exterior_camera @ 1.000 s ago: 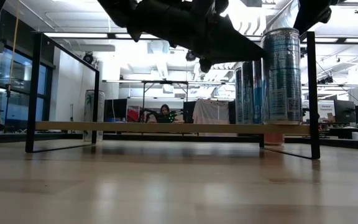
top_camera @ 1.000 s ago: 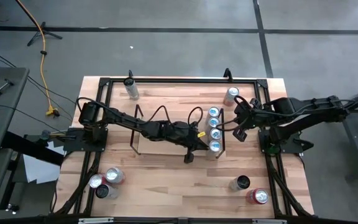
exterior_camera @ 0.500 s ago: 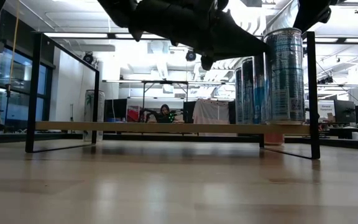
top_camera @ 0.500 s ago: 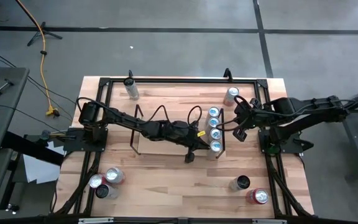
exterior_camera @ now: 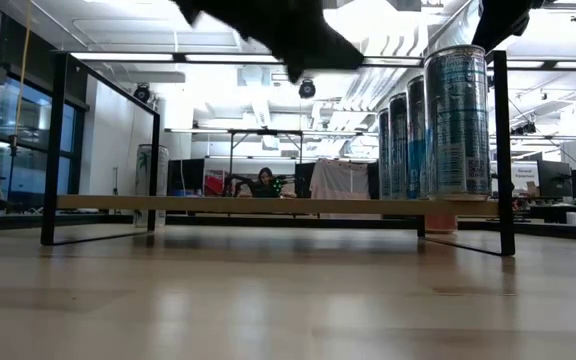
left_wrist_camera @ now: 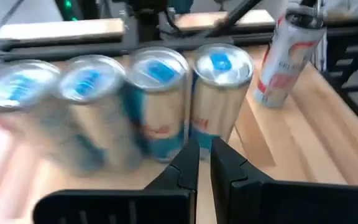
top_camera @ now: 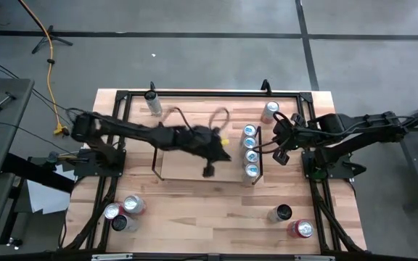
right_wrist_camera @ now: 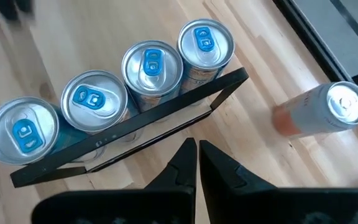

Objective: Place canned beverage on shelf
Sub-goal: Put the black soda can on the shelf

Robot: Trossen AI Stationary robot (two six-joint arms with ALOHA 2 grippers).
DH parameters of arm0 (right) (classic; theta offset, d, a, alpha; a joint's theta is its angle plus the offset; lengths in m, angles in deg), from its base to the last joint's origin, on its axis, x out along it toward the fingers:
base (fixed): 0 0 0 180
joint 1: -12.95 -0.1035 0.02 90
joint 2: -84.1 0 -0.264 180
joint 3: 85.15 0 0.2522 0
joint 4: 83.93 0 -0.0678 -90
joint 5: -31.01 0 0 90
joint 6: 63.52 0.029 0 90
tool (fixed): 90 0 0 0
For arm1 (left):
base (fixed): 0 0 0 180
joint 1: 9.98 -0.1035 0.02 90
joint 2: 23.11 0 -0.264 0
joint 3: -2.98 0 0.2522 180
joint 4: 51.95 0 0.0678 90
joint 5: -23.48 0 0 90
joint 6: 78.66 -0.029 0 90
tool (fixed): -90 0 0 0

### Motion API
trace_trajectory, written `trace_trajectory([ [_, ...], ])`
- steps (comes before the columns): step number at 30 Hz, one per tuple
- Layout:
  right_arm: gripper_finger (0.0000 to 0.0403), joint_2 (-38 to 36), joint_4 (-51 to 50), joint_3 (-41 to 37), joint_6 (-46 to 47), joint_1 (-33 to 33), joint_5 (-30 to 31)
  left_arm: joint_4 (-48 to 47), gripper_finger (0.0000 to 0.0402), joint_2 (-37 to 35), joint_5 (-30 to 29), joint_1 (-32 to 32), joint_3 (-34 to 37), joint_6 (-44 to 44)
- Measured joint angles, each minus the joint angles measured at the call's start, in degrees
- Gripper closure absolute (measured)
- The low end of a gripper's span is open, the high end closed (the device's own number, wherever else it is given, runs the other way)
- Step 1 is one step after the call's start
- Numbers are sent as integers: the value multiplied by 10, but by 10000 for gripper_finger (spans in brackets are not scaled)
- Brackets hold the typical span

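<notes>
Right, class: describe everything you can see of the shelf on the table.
The shelf is a low rectangular board of light wood, held slightly above the tabletop by thin black wire frames at its two short ends. It lies level near the table's middle. Four blue-topped cans stand upright in a row at its right end, just inside that frame; the rest of the board is bare. The left gripper hovers above it, shut and holding nothing.

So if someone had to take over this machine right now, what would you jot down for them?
Left gripper: shut, empty, above the shelf.
Right gripper: shut, empty, waiting beside the shelf's right end.
Done: four blue-top cans stand in a row at the shelf's right end.
Left: loose cans on the table, three front left, two front right, two at the back.
</notes>
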Motion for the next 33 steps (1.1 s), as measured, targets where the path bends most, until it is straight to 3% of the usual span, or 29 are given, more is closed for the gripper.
trace_trajectory([
  [3, 398, 0, 5, 0, -11, 0, 12, -54, 401, -81, -2, -33, 0, 17],
  [9, 398, -3, 93, 0, -89, 0, 19, -39, 401, -247, -18, -107, 25, 53],
  [17, 398, -3, 204, 0, -216, 53, -15, 23, 401, -421, -117, -129, 152, 119],
  [21, 398, -3, 244, 0, -212, 96, -62, 18, 401, -418, -148, -123, 202, 160],
  [28, 398, 0, 310, 0, -94, 141, -86, 18, 401, -300, -68, -122, 198, 124],
  [33, 398, 3, 354, 0, -77, 147, -87, 77, 401, -288, -48, -128, 191, 69],
])
